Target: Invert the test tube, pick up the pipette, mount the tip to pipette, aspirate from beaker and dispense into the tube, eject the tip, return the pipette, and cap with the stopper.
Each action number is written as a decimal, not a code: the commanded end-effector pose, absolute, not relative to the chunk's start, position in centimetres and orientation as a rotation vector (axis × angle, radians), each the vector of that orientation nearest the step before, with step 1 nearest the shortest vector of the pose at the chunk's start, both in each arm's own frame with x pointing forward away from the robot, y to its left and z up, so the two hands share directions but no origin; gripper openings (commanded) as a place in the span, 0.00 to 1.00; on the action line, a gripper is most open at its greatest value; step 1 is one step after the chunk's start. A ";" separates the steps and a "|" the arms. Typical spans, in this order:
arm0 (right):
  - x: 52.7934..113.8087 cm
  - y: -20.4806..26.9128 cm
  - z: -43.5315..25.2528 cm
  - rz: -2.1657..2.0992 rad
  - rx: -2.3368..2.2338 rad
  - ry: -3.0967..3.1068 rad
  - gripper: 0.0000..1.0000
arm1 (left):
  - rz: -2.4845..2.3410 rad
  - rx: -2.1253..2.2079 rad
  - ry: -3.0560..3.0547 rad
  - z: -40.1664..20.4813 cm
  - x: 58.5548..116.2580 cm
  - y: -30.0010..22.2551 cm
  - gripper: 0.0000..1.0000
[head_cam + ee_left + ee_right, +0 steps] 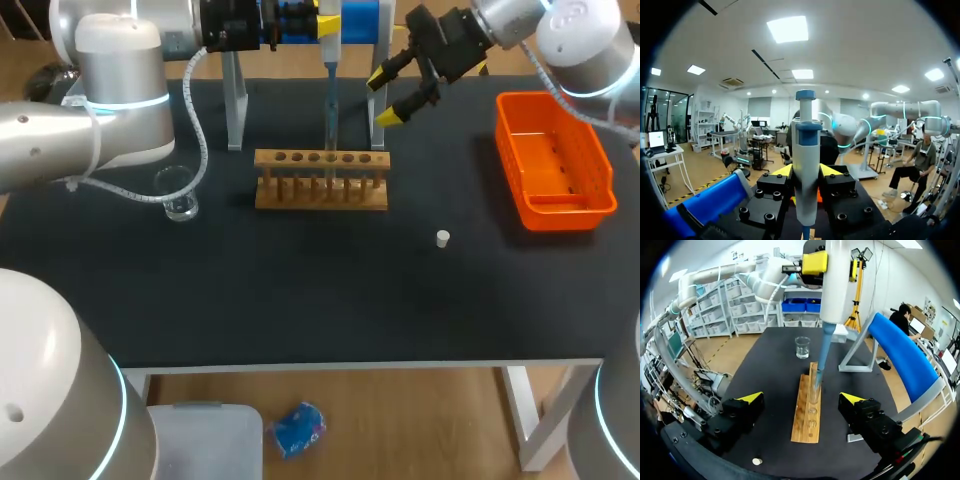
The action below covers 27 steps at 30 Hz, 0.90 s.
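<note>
Nearest, the stopper (443,238) is seen loose at the right, while the pipette (806,145) is clamped in the left gripper (806,171) with its tip in the tube (814,385) in the far rack (320,180), so dispensing is judged in hand and tip ejection is called for next, the right gripper (383,97) being held spread and empty.

The matt black table (300,300) bears a wooden rack (321,190), glass beaker (178,195) and glossy plastic bin (565,208).

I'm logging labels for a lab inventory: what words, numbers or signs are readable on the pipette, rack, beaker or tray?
None can be read.
The pipette, wooden rack, beaker, orange tray and stopper show no legible text. Any marks on the beaker are too small to make out.
</note>
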State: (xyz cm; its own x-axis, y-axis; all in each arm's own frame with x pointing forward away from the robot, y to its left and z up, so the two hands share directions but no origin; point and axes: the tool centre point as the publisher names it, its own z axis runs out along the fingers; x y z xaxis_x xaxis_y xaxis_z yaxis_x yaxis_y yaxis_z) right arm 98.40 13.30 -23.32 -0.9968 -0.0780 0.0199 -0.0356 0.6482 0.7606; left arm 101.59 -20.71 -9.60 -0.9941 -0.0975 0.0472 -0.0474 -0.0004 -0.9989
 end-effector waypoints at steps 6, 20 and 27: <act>98.7 13.7 -24.4 -1.282 0.072 -2.820 1.00 | -2.189 -0.163 2.195 -9.5 101.6 -20.8 0.00; 98.7 13.7 -24.5 -1.279 0.074 -2.823 1.00 | -2.189 -0.163 2.195 -9.5 101.6 -20.8 0.00; 98.7 13.7 -24.5 -1.279 0.074 -2.823 1.00 | -2.179 -0.148 2.205 -8.9 101.4 -20.8 0.00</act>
State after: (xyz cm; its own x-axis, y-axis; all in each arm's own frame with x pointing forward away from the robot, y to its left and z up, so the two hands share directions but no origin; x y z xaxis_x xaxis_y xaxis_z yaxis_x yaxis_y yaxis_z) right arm 98.64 13.72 -24.59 -0.9981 -0.0593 0.0159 -0.0271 0.6567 0.7537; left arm 101.54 -20.82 -9.25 -0.9947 -0.0949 0.0400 -0.0402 0.0008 -0.9992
